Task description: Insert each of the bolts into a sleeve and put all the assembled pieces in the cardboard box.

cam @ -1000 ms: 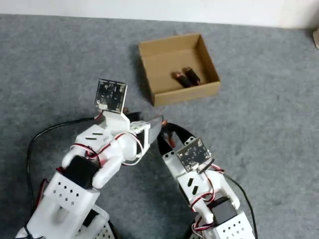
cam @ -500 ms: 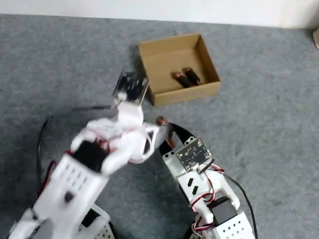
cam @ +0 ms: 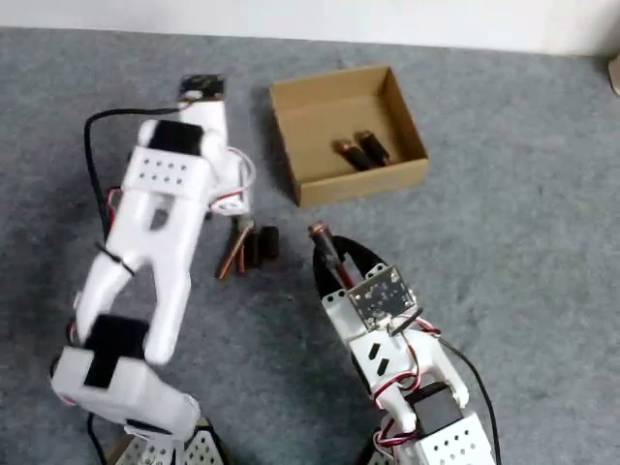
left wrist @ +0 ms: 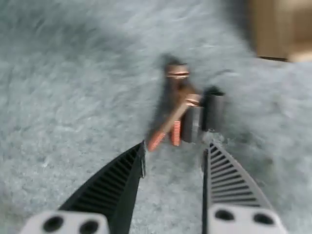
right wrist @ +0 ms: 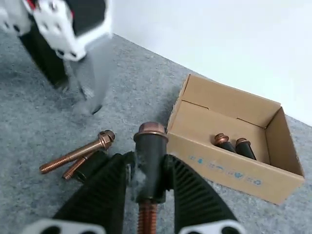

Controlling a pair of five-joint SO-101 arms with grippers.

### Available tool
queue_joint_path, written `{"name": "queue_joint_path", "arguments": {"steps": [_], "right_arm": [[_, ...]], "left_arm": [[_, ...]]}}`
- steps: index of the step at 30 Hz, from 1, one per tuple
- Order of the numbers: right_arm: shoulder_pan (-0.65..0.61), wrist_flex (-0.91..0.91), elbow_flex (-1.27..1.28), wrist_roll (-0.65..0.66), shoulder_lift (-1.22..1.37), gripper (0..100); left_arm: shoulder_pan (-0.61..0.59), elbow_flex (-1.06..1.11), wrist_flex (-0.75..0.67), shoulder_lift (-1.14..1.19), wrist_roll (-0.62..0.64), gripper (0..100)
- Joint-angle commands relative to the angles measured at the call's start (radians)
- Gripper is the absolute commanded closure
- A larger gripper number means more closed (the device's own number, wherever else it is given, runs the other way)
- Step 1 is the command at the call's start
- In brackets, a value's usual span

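Note:
My right gripper (right wrist: 148, 163) is shut on a black sleeve (right wrist: 150, 156) with a copper bolt (cam: 320, 235) through it, held above the carpet in front of the cardboard box (cam: 407, 172). Two assembled pieces (cam: 360, 151) lie inside the box (right wrist: 229, 165). My left gripper (left wrist: 173, 153) hangs open over loose parts on the carpet. These are two copper bolts (left wrist: 170, 127) lying one across the other and two black sleeves (left wrist: 201, 121). In the high view the bolts (cam: 231, 252) and sleeves (cam: 262, 243) lie left of the right gripper (cam: 329, 257).
The left arm (cam: 160, 208) stretches far over the left side of the table, its body (right wrist: 63, 24) also showing in the right wrist view. Grey carpet (cam: 523, 252) covers the table. A pale wall (cam: 387, 15) runs along the far edge.
The left arm has swung away from the right gripper, out to the far left, uncovering the loose bolts and sleeves. The right gripper has kept its hold and barely moved.

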Motion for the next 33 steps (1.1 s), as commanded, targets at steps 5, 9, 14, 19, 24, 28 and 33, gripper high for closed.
{"name": "queue_joint_path", "arguments": {"steps": [5, 9, 14, 19, 24, 28, 33], "right_arm": [[0.015, -0.005, 0.134, 0.011, -0.002, 99.4], [0.053, -0.005, 0.134, 0.012, -0.002, 99.4], [0.071, -0.005, 0.127, 0.083, -0.002, 99.4], [0.082, -0.004, 0.073, 0.112, -0.001, 99.4], [0.090, -0.007, -0.042, 0.112, 0.056, 99.4], [0.094, -0.010, -0.239, 0.112, 0.325, 99.4], [0.096, -0.007, -0.636, 0.109, 0.834, 99.4]], "left_arm": [[-0.028, -0.096, -0.041, 0.094, 0.006, 81], [-0.027, -0.116, -0.061, 0.119, 0.005, 81], [-0.033, -0.101, -0.167, 0.171, -0.060, 81], [-0.045, -0.093, -0.216, 0.271, -0.140, 81], [-0.044, -0.087, -0.259, 0.295, -0.178, 81], [-0.044, -0.084, -0.262, 0.295, -0.176, 81], [-0.045, -0.082, -0.281, 0.297, -0.176, 81]]}}
